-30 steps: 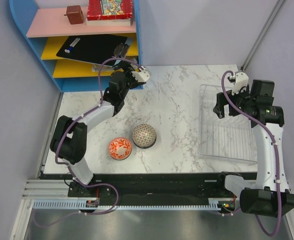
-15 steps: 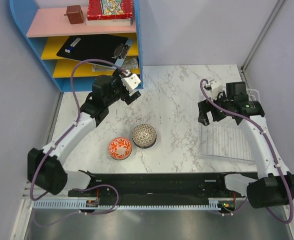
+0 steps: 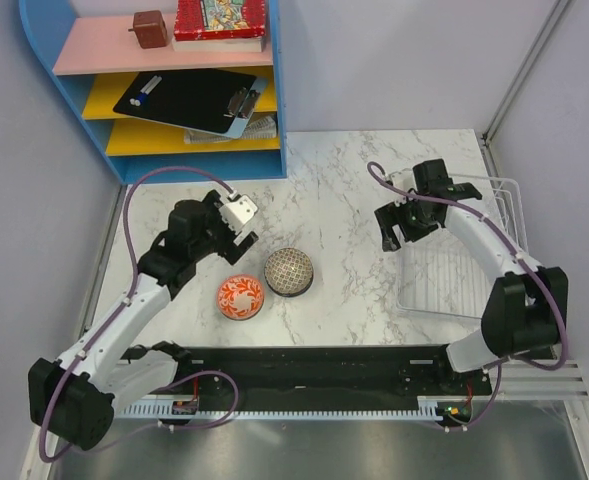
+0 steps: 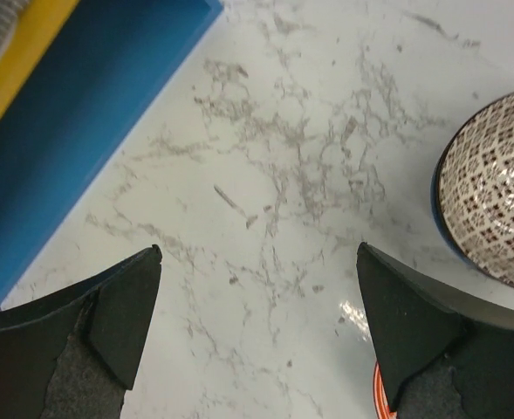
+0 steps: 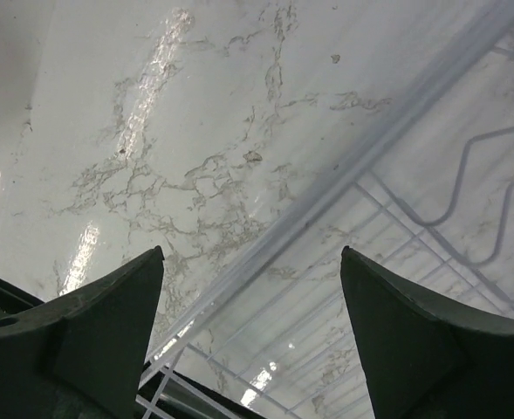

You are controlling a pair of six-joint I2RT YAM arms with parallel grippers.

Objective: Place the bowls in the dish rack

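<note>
The left gripper has drawn back from the blue shelf, jaws wide apart, above the table just far of the speckled bowl and orange bowl. The right gripper, also spread, has shifted to the dish rack's left rim.

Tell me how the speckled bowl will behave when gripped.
The speckled bowl looks like rigid glazed ceramic: probably slippery, breakable. It seems to sit open side up, and a pinch may slide off its curved wall. Pushed, it would likely bump the orange bowl beside it.
</note>
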